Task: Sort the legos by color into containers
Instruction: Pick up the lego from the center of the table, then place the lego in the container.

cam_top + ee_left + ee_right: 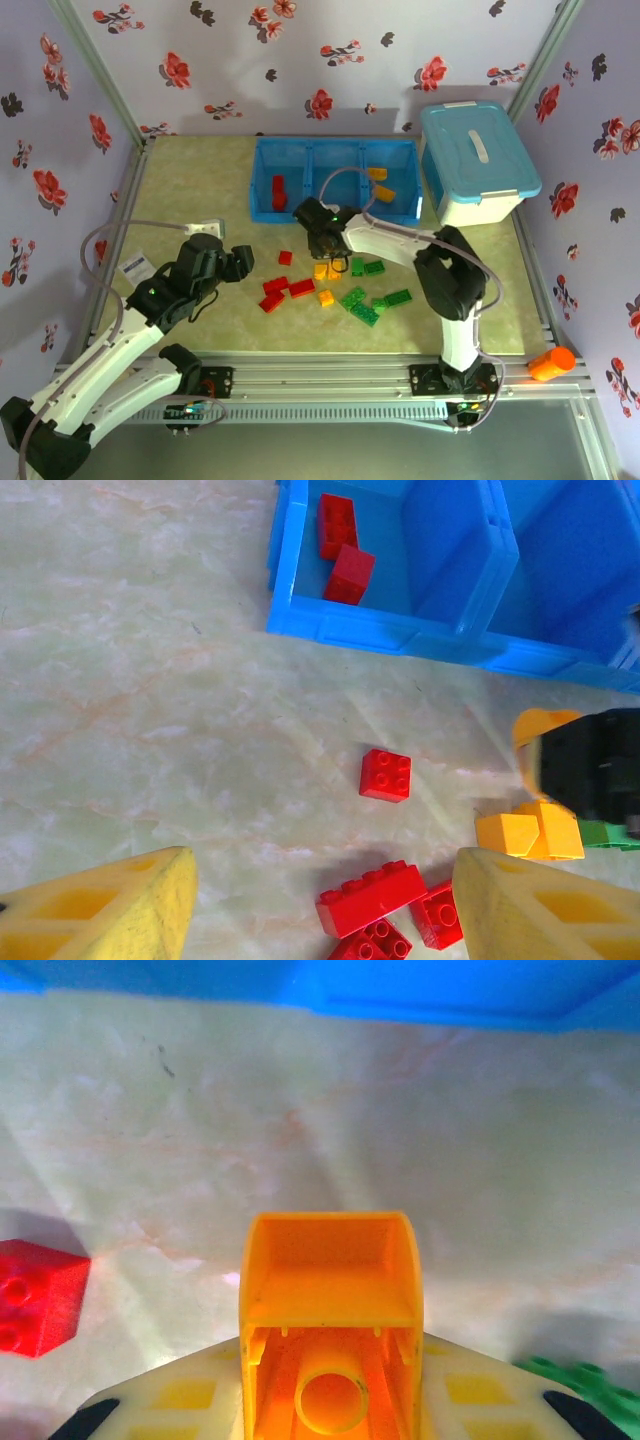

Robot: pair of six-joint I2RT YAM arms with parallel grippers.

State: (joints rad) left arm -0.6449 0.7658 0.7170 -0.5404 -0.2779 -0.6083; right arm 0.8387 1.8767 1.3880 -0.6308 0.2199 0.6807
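Observation:
The blue tray (pixel 335 213) of three containers stands at the back. Its left container holds two red legos (pixel 340 545); its right one holds orange legos (pixel 380 185). My right gripper (pixel 322 247) (pixel 330 1385) hangs just in front of the tray, shut on an orange lego (pixel 330 1290) whose hollow underside faces the camera. Loose red legos (pixel 287 288), orange ones (pixel 324 272) and green ones (pixel 365 300) lie mid-table. My left gripper (pixel 237 262) (pixel 320 920) stands open over bare table, left of the red legos (pixel 372 897), its fingers (pixel 110 910) wide apart.
A light-blue lidded tub (pixel 478 160) stands right of the tray. A single red lego (pixel 385 775) lies between tray and pile. A white label (pixel 135 265) lies at the table's left edge, and an orange object (pixel 551 362) sits beyond the right rail.

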